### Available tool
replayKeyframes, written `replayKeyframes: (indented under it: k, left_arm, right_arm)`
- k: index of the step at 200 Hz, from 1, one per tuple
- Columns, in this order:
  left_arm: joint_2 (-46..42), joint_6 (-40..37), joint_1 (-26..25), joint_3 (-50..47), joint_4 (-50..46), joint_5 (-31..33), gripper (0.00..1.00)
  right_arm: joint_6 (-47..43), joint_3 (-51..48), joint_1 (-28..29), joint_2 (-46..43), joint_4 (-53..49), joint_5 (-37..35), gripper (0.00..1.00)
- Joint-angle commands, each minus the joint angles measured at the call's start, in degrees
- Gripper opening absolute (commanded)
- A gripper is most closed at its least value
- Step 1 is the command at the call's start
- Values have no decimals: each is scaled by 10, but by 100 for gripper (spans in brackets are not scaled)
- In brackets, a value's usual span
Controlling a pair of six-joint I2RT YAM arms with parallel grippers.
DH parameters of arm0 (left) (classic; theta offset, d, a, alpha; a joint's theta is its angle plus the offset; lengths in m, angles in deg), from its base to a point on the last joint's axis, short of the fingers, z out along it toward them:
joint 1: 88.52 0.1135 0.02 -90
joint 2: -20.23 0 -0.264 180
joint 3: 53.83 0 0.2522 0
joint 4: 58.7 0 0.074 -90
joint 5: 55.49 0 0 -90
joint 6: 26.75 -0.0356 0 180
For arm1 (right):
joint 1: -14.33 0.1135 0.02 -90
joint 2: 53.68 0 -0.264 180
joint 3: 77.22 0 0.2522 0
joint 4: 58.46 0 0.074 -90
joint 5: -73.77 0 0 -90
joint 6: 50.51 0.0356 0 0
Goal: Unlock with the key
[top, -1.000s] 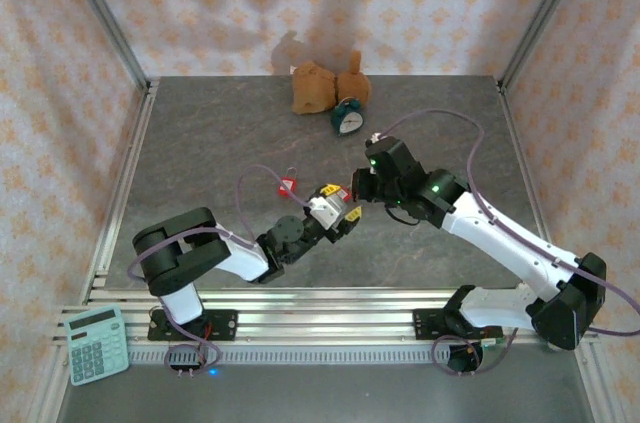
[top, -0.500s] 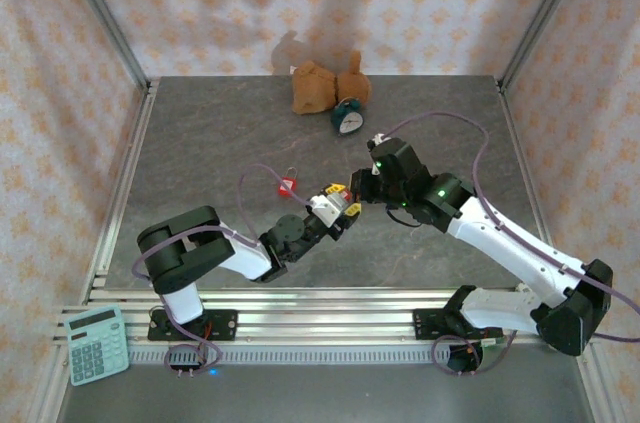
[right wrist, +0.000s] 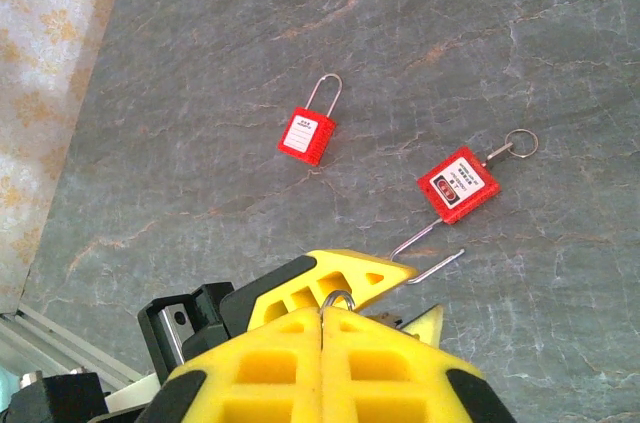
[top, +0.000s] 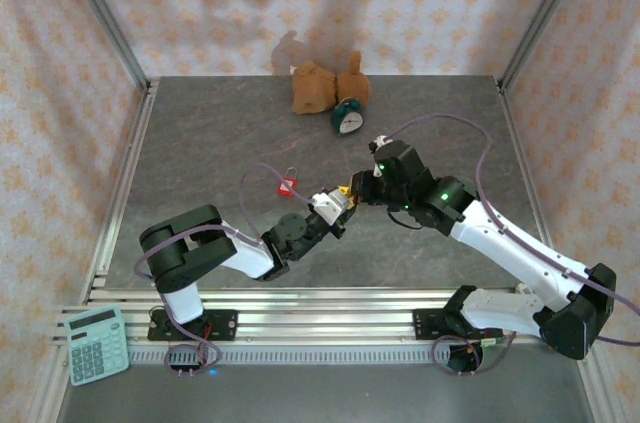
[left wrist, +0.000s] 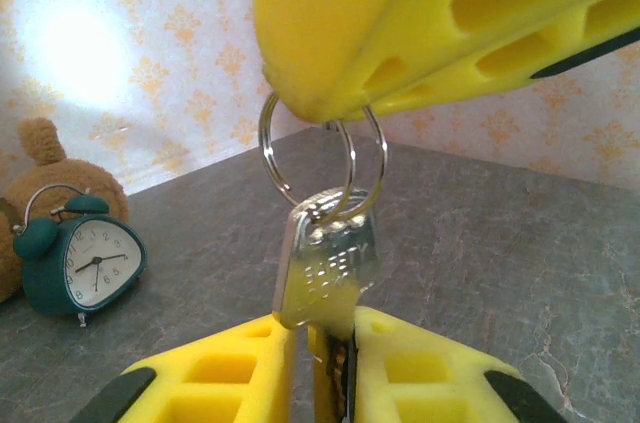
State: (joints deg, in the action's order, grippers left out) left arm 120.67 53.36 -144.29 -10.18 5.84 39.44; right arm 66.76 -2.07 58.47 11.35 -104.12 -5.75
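Here's the key (left wrist: 325,278), a small flat metal blade hanging upright from 2 rings (left wrist: 322,158). It sits in mid-air above the table (top: 200,143), right where the 2 arms meet. The left gripper (left wrist: 322,363) comes at it from below, its 2 yellow fingers closing around the lower end of the blade. The right gripper (right wrist: 322,318) is above, jaws pressed flat together with the rings nipped at the seam.

The count: 2 keys, 3 rings, 2 red padlocks. 1 padlock (right wrist: 308,133) lies alone, and the other padlock (right wrist: 460,186) lies nearer the grippers, its thin shackle pointing back toward them. There is also 1 alarm clock (left wrist: 85,263), 1 plush toy (top: 315,86) and 1 calculator (top: 97,343).

The left arm lies folded low, forearm reaching forward and to the right. The right arm stretches diagonally from its base to mid-table, tip to tip with the left.
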Motion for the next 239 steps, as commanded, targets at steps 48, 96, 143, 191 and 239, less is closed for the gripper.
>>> replayKeyframes:
  k: [48, 96, 143, 191, 239]
  left_arm:
    - [-2, 9, 0, 1, 25, 1, 17]
    - [-2, 11, 0, -1, 25, -1, 9]
    - [-5, 10, 0, -4, 26, -2, 0]
    - [-8, 6, 0, -7, 25, -7, 0]
    - [-46, 46, 28, -29, 2, -62, 0]
  right_arm:
    - [9, -11, -3, -24, 11, -28, 0]
    - [8, -12, -3, -28, 8, -37, 0]
    - [9, -15, -3, -27, 12, -39, 0]
    - [9, -21, -3, -27, 14, -44, 0]
    - [-13, -33, -7, -27, 29, -46, 0]
